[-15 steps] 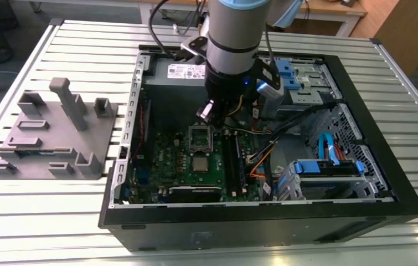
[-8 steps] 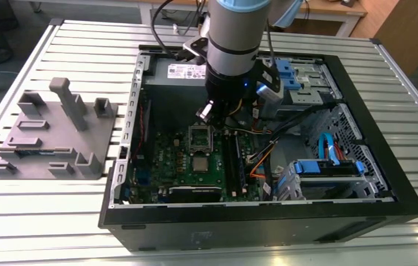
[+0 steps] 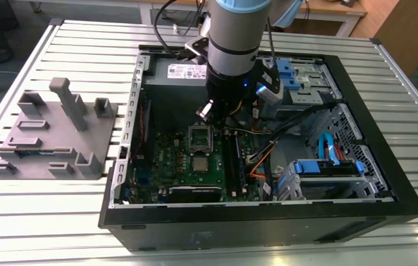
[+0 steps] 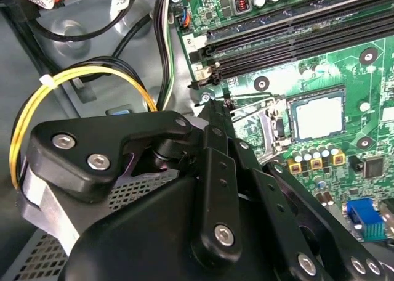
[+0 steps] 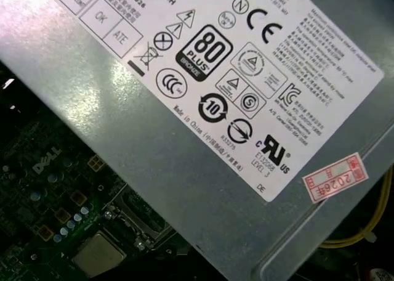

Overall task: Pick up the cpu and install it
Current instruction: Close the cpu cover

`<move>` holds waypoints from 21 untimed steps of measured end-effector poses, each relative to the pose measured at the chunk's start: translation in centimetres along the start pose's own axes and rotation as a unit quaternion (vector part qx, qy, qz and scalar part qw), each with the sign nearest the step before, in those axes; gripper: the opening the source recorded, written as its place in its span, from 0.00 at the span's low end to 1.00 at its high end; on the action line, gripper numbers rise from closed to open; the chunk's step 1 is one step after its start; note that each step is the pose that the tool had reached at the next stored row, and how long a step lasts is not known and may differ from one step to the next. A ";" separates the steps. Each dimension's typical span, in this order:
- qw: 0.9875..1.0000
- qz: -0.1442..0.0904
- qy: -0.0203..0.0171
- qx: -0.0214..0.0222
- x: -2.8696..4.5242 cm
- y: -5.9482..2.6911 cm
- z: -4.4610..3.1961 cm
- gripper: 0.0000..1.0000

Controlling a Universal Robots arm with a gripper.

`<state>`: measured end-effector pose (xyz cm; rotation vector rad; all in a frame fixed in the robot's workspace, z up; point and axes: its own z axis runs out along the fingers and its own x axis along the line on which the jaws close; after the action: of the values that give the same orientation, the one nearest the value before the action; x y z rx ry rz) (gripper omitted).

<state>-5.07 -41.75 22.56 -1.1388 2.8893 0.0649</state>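
Silvery cpu socketed; jaws unclear

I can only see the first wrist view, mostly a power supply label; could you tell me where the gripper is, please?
Observer: In the exterior view the gripper hangs inside the open computer case, just above the socket frame.
Operator: Where is the cpu?
Observer: The second wrist view shows the cpu lying flat in the socket, with the frame swung open.
Operator: Anything outside the case?
Observer: A grey fixture sits on the slatted table, at the exterior view's left.
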 end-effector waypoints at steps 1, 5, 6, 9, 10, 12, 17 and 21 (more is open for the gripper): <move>1.000 0.000 0.000 0.000 -0.01 0.00 0.00 0.11; 1.000 0.000 0.000 0.000 -0.01 0.01 0.07 0.11; 1.000 0.001 0.000 0.000 -0.01 0.01 0.14 0.11; 1.000 0.006 0.000 0.000 -0.05 0.07 0.43 0.11; 1.000 0.009 0.000 0.000 -0.11 0.13 0.51 0.11; 1.000 0.012 -0.001 0.000 -0.25 0.28 0.65 0.11; 1.000 0.023 -0.001 0.001 -0.43 0.45 0.96 0.11; 0.999 0.032 -0.001 0.001 -0.52 0.55 1.22 0.11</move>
<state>-5.04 -40.94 21.39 -1.0455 2.9229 0.0637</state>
